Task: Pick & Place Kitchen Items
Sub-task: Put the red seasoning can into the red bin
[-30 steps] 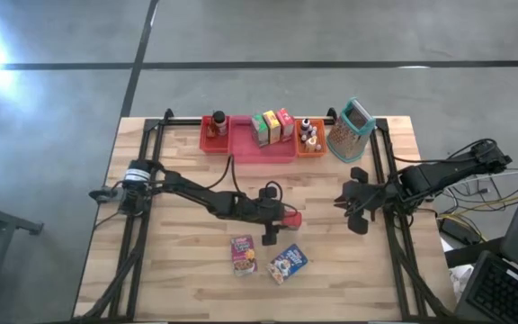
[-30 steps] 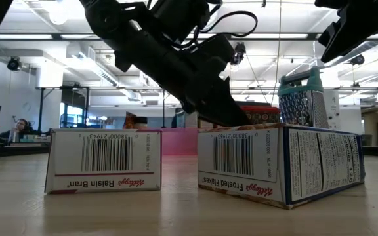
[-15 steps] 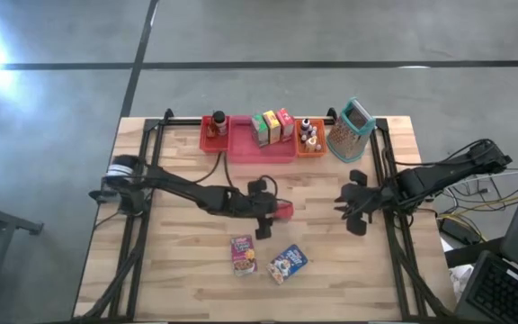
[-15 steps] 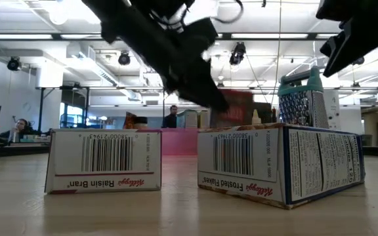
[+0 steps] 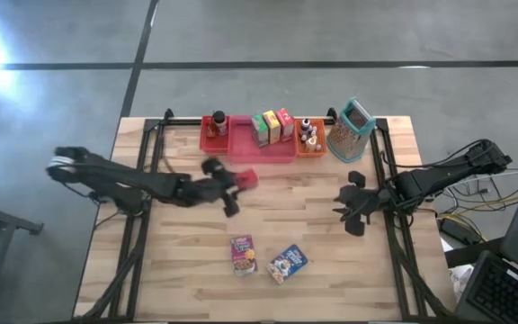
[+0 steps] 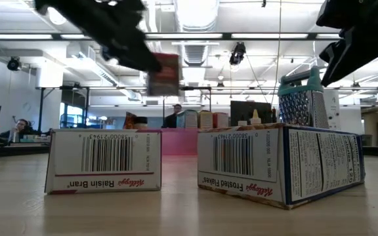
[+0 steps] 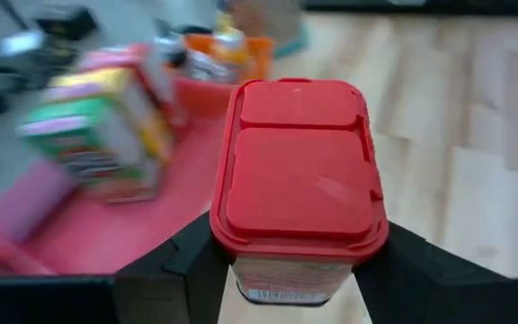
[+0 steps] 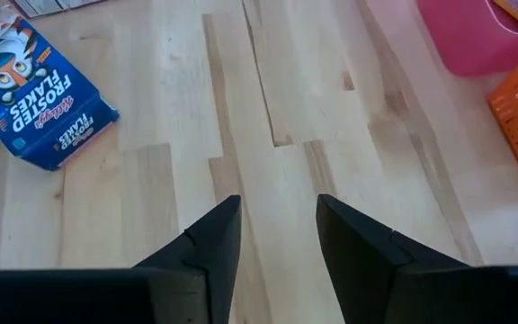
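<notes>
My left gripper [image 5: 235, 187] is shut on a small red-lidded container [image 7: 297, 180], held above the table's middle left, short of the pink tray [image 5: 263, 149]. In the low view the container [image 6: 163, 74] hangs high over the boxes. A Raisin Bran box [image 5: 243, 255] and a Frosted Flakes box [image 5: 288, 263] lie flat on the wood near the front. Over the right side my right gripper [image 8: 277, 236] stands open and holds nothing. Three small boxes [image 5: 272, 126] stand in the pink tray. My left gripper pinches the container between its two fingers, on two opposite sides just under the red lid [image 7: 241, 268]. The fingers [image 7: 187, 265] come from the table's left, slanting a little downward. The container is lifted clear of the table, lid up and roughly upright.
Along the far edge stand a red bin [image 5: 214, 137] with a bottle, the pink tray, an orange bin [image 5: 310, 142] with small bottles, and a metal grater [image 5: 351, 129]. Bare wood lies between the trays and the two boxes. People show in the room beyond.
My left gripper has risen and drawn back toward the table's left and far edge, carrying the red-lidded container up from just above the two boxes. The container stays in the hold, lifted higher. My right gripper has sunk a little.
</notes>
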{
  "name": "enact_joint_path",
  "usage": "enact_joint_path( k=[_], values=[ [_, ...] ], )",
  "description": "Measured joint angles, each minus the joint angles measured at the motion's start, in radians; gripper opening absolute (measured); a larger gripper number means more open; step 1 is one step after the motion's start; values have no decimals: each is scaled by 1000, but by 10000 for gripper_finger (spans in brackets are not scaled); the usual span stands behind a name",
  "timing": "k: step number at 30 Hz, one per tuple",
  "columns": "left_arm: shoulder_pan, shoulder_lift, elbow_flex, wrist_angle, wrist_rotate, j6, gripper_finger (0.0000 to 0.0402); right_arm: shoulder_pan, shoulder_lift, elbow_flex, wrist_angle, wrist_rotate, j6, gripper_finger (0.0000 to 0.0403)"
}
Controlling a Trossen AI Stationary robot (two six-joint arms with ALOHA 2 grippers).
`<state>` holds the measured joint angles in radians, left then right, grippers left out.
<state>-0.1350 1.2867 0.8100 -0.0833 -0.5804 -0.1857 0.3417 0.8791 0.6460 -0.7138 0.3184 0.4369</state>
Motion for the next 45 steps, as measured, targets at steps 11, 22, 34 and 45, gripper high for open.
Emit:
enact_joint_path(
  k=[11,22,34,45],
  values=[
    [124,-302,-184,-2,-103,77,206,-2,0,0,25,26,0,165],
    [393,-303,-209,-30,108,24,211,-2,0,0,56,26,-7,187],
    [653,-270,-215,-11,302,86,212,-2,0,0,66,25,-53,201],
    [737,-128,-222,121,371,99,213,-1,0,1,69,50,-78,177]
  ],
)
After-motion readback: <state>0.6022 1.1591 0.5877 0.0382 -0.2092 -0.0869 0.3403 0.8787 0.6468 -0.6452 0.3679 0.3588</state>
